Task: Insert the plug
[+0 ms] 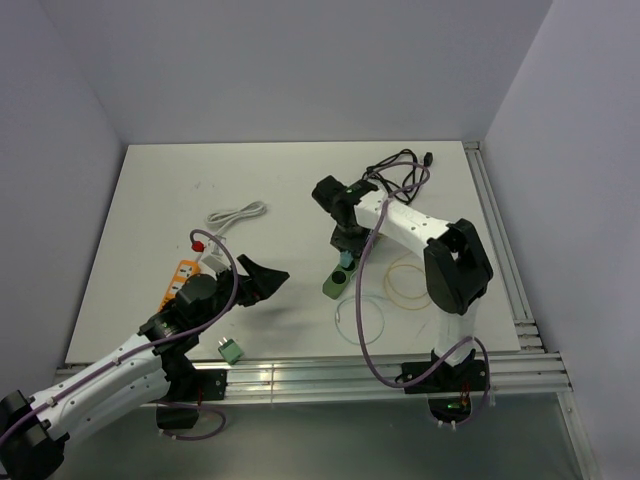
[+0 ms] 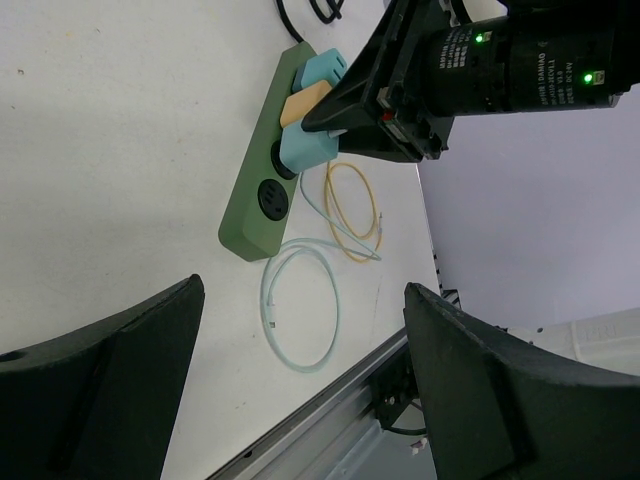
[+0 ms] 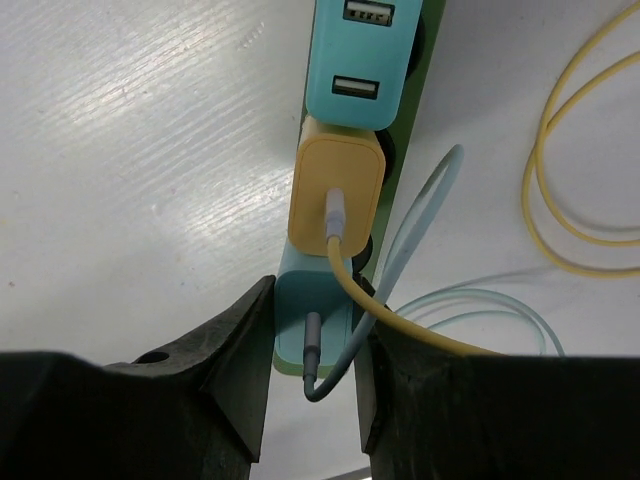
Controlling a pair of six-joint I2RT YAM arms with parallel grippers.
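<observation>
The right pincer (image 1: 346,252) stands over the green power strip (image 1: 333,285) near the middle of the white surface (image 1: 150,200), its two fingers closed on the sides of a light-blue plug (image 1: 345,261). The right wrist view shows the black fingers (image 3: 230,350) pressed against both flanks of the plug (image 3: 300,330), which sits on the strip directly next to a yellow charger (image 3: 335,200). A teal charger (image 3: 360,50) with two ports occupies the place beyond the yellow one. Whether the light-blue plug is pushed fully home cannot be told.

From the left wrist view, the three blocks line the far half of the strip (image 2: 240,225), and one round black socket (image 2: 272,200) lies bare at the end of the strip nearer that camera. A yellow cable (image 2: 350,215) loops just beside the strip, and a pale-blue cable (image 2: 300,310) coils off the strip's bare end.

The left pincer (image 1: 262,280) hangs open, jaws spread wide, to the left of the green strip and apart from it, gripping nothing; its fingers (image 2: 100,400) frame the strip in its own camera.

Farther left of the green strip lie an orange power strip (image 1: 180,282), a bundled white cable (image 1: 238,213) and a small green adapter (image 1: 229,350) at the surface's near edge. A black cable (image 1: 400,170) curls beyond the strip, toward the far side.
</observation>
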